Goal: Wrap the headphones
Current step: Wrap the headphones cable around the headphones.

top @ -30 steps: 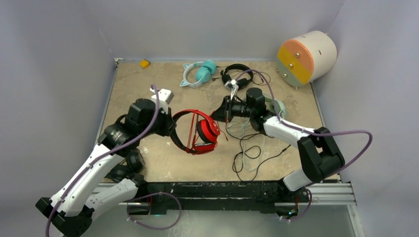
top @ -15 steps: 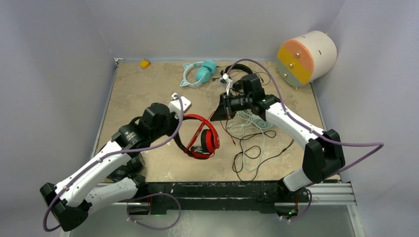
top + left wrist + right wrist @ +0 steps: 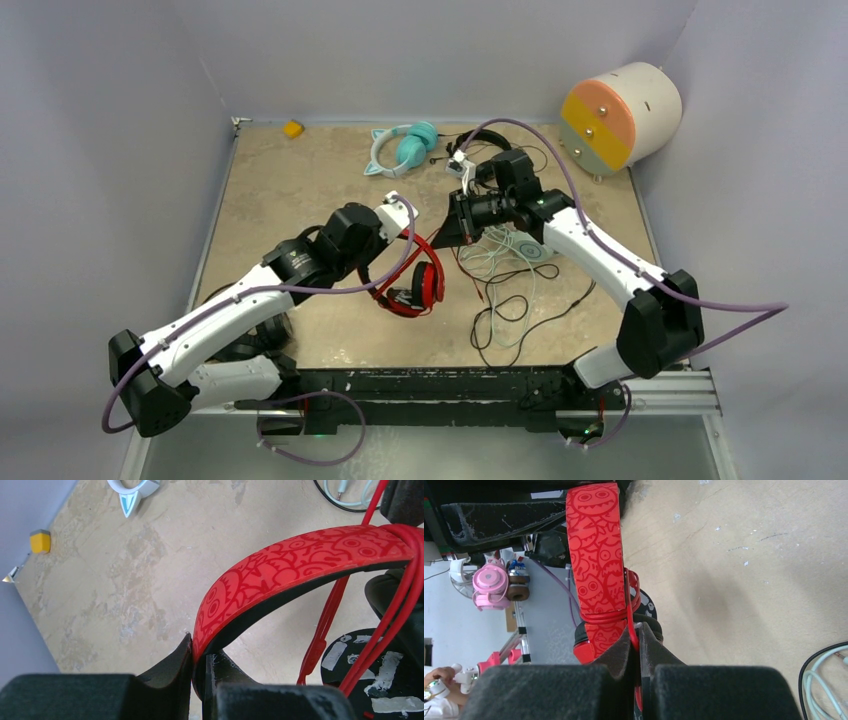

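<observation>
The red headphones (image 3: 412,283) hang just above the table's middle. My left gripper (image 3: 388,256) is shut on their patterned red headband (image 3: 280,570), with the jaws (image 3: 200,651) pinching the band's middle. Their thin red cable (image 3: 400,555) is wound in several turns round the band. My right gripper (image 3: 447,230), just right of the headset, is shut on that cable (image 3: 630,615) right below the turns on the band (image 3: 594,545); its fingertips (image 3: 636,636) clamp one strand.
Teal cat-eared headphones (image 3: 400,148) and a small black headset (image 3: 482,150) lie at the back. A mint-green headset (image 3: 530,245) and tangled mint and black cables (image 3: 505,300) lie under my right arm. A cream drum (image 3: 620,112) stands at back right and a yellow block (image 3: 292,128) at back left.
My left arm has turned the red headphones, keeping them in nearly the same place. My right gripper has risen slightly, still pinching the red cable.
</observation>
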{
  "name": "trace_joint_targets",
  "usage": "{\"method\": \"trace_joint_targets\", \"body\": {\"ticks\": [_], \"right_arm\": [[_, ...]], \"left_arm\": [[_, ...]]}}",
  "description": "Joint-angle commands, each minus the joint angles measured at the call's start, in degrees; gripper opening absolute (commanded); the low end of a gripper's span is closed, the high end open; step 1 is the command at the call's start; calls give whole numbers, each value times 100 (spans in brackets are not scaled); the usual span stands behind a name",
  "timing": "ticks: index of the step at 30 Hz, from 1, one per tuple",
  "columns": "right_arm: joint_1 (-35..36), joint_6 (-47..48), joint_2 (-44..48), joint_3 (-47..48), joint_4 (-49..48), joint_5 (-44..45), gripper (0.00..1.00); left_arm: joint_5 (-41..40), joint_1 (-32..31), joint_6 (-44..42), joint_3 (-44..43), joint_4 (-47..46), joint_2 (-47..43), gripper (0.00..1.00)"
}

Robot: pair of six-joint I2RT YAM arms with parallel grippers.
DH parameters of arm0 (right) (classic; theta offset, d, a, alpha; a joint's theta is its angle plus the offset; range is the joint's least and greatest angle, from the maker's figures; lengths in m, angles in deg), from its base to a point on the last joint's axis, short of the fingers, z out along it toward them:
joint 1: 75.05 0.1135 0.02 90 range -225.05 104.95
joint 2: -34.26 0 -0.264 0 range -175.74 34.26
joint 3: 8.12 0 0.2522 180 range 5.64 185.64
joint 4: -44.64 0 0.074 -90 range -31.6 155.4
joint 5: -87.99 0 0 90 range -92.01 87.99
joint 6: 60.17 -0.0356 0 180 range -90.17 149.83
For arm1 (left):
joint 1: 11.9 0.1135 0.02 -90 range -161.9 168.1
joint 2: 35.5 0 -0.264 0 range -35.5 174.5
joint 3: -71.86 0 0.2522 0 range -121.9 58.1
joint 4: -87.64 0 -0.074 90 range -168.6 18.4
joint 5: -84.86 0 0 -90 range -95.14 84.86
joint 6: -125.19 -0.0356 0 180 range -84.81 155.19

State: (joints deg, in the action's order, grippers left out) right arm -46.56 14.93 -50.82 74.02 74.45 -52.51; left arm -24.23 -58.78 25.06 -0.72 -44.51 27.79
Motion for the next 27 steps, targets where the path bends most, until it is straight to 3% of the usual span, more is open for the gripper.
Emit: {"method": "trace_joint_targets", "body": {"ticks": [1,6,15,22,27], "right_arm": [[-80,58,460,349,-1,-358,0],[-80,-52,662,324,-191,-517,2],[-80,-1168,709,68,-1350,-1071,4],[-80,-1110,516,290,-872,-745,3],[-79,-556,292,686,-80,-49,2]], "left_arm": [[-600,-24,-261,-258,287,99,0],[-876,-28,-177,-320,300,219,0],[-879,-25,-15,-460,261,446,0],[-1005,-28,-38,-473,258,390,0],[-893,-33,4,-480,265,322,0]]}}
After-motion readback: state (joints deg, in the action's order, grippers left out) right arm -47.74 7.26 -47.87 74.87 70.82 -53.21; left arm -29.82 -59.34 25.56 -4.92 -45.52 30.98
